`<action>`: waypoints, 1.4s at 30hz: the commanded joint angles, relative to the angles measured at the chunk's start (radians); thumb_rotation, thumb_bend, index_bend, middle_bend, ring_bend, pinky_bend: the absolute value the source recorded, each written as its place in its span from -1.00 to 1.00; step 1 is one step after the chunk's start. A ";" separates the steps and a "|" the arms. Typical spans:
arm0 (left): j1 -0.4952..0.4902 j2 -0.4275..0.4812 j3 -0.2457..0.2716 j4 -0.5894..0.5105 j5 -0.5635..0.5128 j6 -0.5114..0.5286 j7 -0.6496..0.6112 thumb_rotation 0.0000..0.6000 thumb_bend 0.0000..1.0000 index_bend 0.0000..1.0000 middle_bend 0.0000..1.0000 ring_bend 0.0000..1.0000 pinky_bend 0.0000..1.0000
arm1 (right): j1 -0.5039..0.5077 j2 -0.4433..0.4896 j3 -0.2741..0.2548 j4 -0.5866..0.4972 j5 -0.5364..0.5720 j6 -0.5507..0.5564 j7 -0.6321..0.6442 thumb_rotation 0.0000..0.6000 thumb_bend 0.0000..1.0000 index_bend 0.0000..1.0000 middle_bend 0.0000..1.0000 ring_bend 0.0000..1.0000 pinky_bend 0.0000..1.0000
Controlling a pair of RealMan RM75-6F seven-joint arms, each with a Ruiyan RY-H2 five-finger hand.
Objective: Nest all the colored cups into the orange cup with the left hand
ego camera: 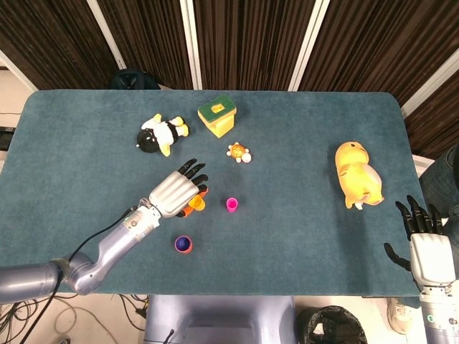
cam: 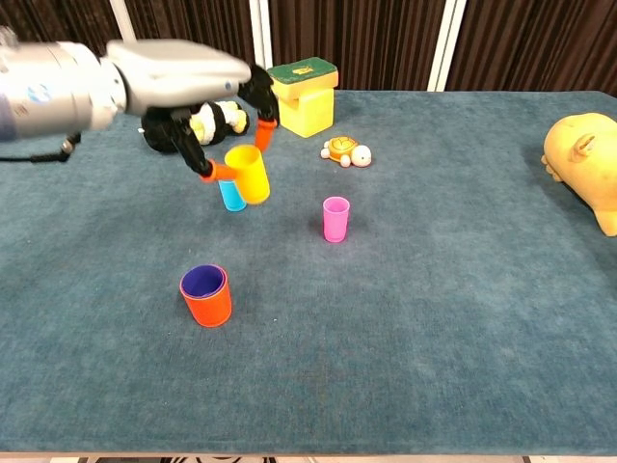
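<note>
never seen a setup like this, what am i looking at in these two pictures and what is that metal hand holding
These are two cameras on one two-armed robot: the head view looks down on the table, the chest view looks across it. The silver left hand has lifted a small yellow plastic cup, slightly tilted, pinched between its orange-tipped fingers. On the teal cloth table stand an orange cup with a purple lining, a blue cup and a pink cup. Further back lie a penguin toy, yellow block and toy turtle. The right hand hangs open past the table edge.
</note>
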 commanded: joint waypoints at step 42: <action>0.123 0.124 0.163 -0.115 0.366 -0.012 -0.149 1.00 -0.45 -0.10 -0.56 -0.99 -1.00 | -0.001 -0.003 0.001 -0.001 0.000 0.004 -0.006 1.00 -0.38 -0.76 -0.92 -0.70 -1.00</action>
